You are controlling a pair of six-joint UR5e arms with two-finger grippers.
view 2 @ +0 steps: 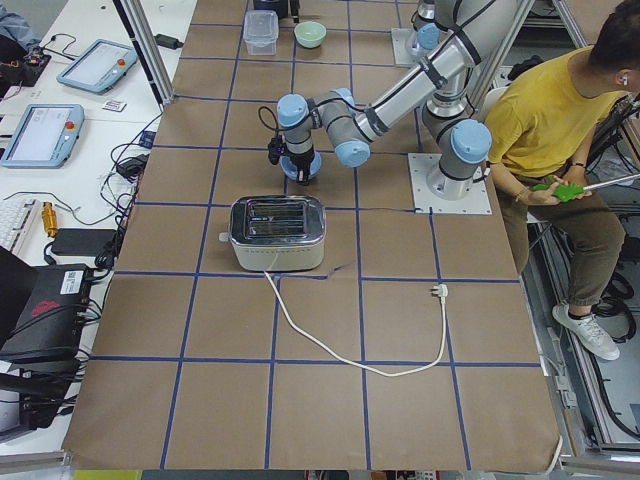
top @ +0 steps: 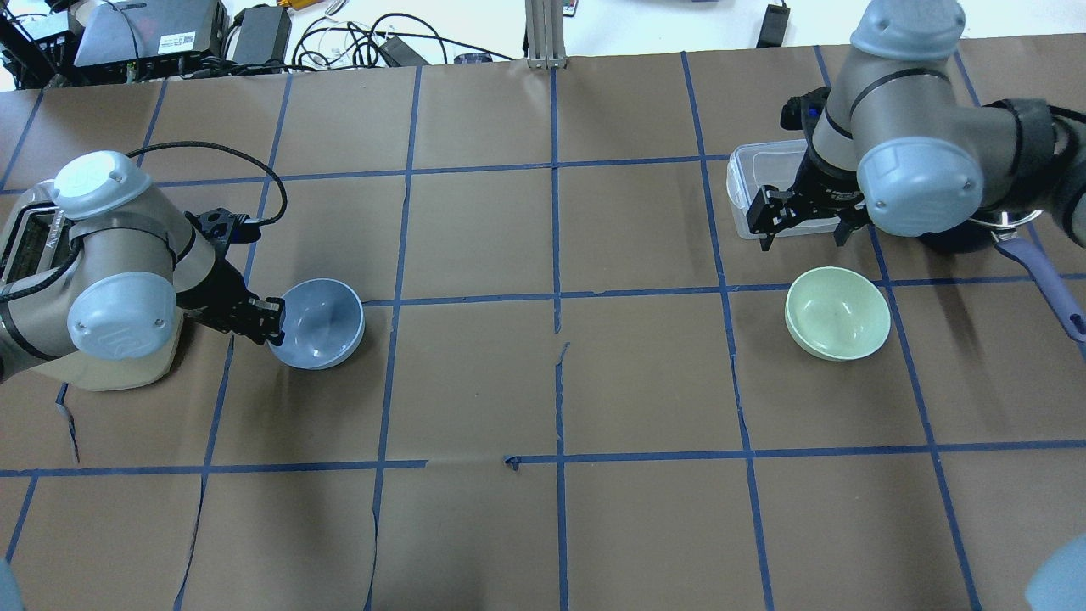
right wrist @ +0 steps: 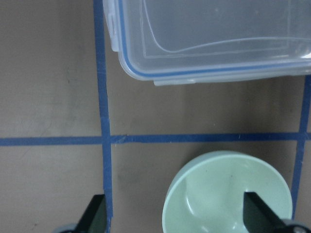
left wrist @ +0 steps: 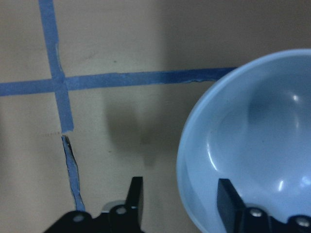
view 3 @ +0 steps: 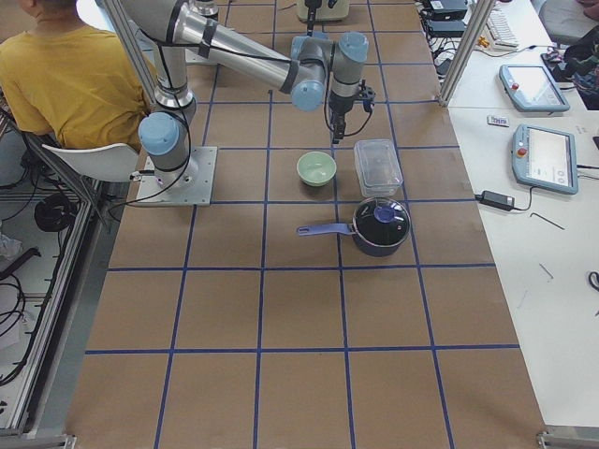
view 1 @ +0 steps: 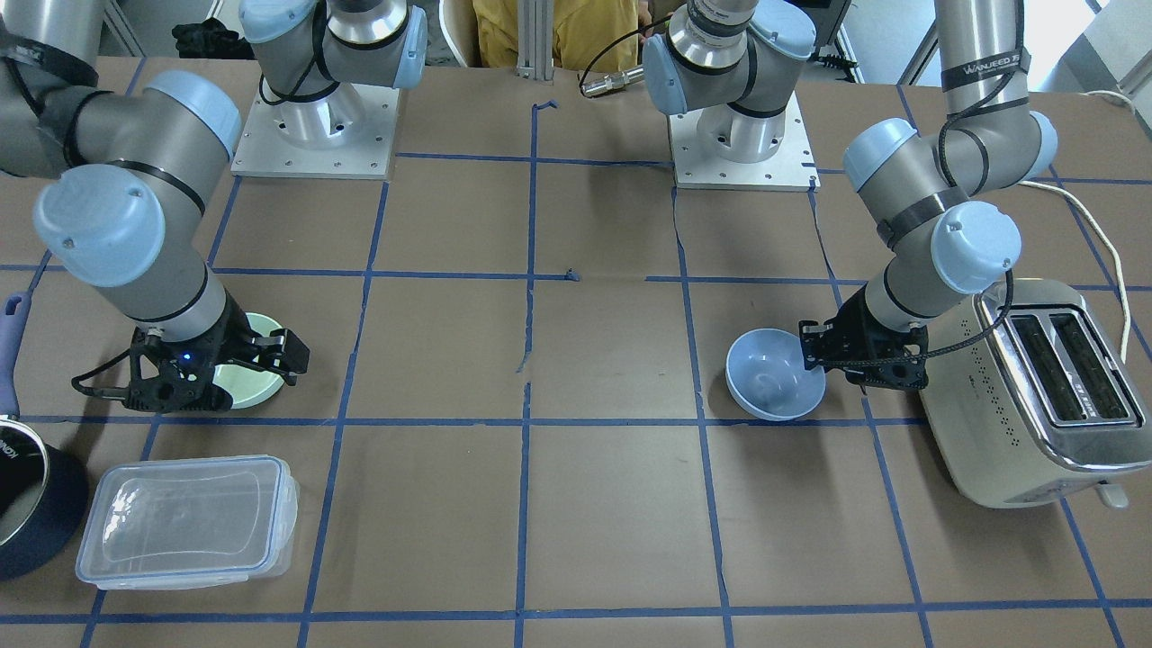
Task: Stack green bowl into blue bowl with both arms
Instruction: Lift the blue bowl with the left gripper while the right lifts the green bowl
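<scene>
The green bowl (top: 837,313) sits upright on the brown paper-covered table (top: 551,382), with nothing inside it. The right gripper (top: 801,242) hangs over the edge of the green bowl that faces away from the robot. Its jaws are spread wide and touch nothing; in the right wrist view the bowl lies between the two fingers and below them. Just beyond the green bowl on that same side lies a clear plastic container (view 1: 184,517) with its lid on, close to the bowl but apart from it. A dark navy pot (view 3: 381,224) with a long handle stands near the green bowl, further toward the table's end on the robot's right. The blue bowl (top: 322,323) sits well apart from the green bowl, across the table on the robot's left, also upright and holding nothing. The left gripper (left wrist: 181,184) is at the blue bowl's rim, on the side turned away from the green bowl. Its jaws are parted and straddle the rim, one finger (left wrist: 228,201) inside the bowl and the other outside it, with a gap showing on both sides. Beyond the blue bowl, farthest from the green bowl, stands a silver toaster (view 1: 1035,396).
</scene>
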